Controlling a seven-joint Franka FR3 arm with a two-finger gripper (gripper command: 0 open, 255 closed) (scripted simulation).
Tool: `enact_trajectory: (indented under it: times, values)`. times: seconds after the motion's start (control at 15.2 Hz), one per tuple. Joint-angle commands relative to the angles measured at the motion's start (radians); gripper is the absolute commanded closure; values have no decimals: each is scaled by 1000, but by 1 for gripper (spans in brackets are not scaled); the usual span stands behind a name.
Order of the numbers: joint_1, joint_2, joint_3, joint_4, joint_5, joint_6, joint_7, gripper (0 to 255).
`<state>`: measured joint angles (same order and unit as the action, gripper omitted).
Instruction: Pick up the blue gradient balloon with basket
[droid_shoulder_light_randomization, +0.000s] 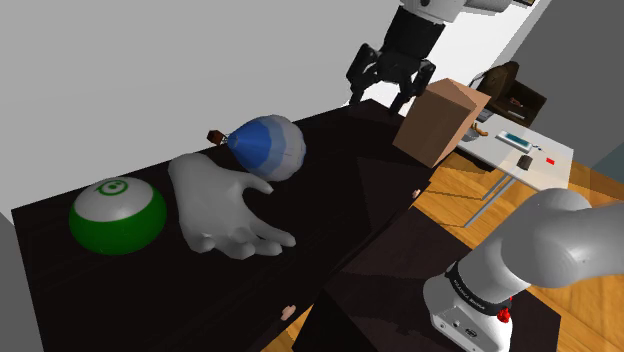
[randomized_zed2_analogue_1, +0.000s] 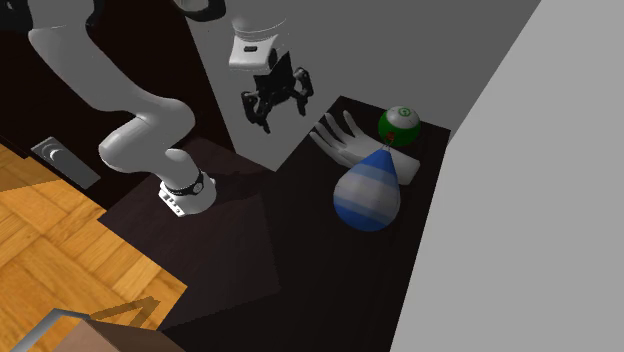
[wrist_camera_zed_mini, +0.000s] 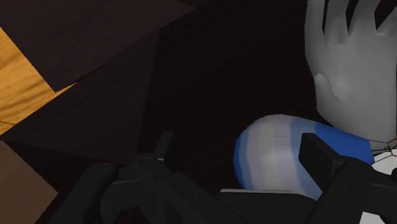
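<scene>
Gripper (droid_shoulder_light_randomization: 382, 98) open over table (droid_shoulder_light_randomization: 345, 165) edge | balloon (droid_shoulder_light_randomization: 268, 148) just beside white hand model (droid_shoulder_light_randomization: 220, 205) | bare surface between

The white arm (randomized_zed2_analogue_1: 150, 125) arches high, its black hand (droid_shoulder_light_randomization: 381, 98) pointing downward, fingers (wrist_camera_zed_mini: 321, 156) spread apart.

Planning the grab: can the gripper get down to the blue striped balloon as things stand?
Probably yes. The gripper hangs in the air, fingers apart, with nothing between it and the balloon. The white hand model lies close beside the balloon and may crowd one side.
</scene>
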<state>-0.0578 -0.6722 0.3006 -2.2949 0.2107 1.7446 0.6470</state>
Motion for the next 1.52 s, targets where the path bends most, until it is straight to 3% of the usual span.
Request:
enact_trajectory:
  times: [0.0, 0.46, 0.86, 1.12, 1.45]
  values:
    - [-18, 57, 54, 30, 27, 18, 118, 0]
    - [-94, 301, 234, 179, 60, 94, 508, 0]
    - [-139, 572, 355, 353, -13, 161, 864, 0]
    - [-123, 773, 388, 491, -106, 191, 1102, 0]
    - [-46, 1009, 354, 690, -206, 201, 1356, 0]
